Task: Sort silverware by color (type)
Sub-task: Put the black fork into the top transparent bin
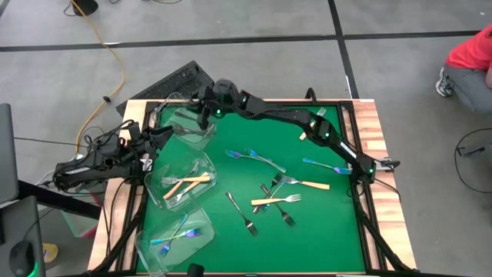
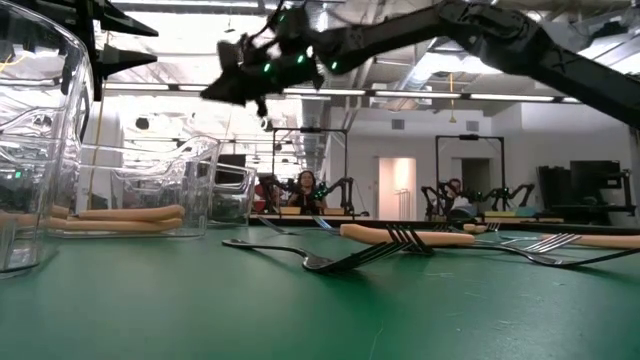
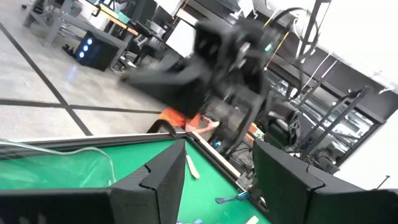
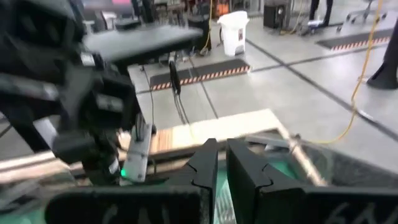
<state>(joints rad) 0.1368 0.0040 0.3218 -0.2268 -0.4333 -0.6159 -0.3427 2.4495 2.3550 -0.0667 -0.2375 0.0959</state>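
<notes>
Forks lie loose on the green mat: silver-grey ones [image 1: 243,212], blue-purple ones [image 1: 246,154] and cream-handled ones [image 1: 304,183]. Three clear tubs stand along the left side. The middle tub [image 1: 201,163] holds cream-handled forks [image 1: 187,181], and the near tub [image 1: 201,223] holds blue-purple forks [image 1: 178,235]. My right gripper [image 1: 206,109] [image 4: 222,163] hovers over the far tub [image 1: 188,125], its fingers almost together with nothing seen between them. My left gripper [image 1: 157,139] [image 3: 217,186] waits open at the left edge.
The right arm reaches across the far half of the table from its base [image 1: 369,165]. One cream handle [image 1: 305,134] lies beneath it. A person in red [image 1: 470,52] sits beyond the far right corner. Wooden rails [image 1: 380,131] border the mat.
</notes>
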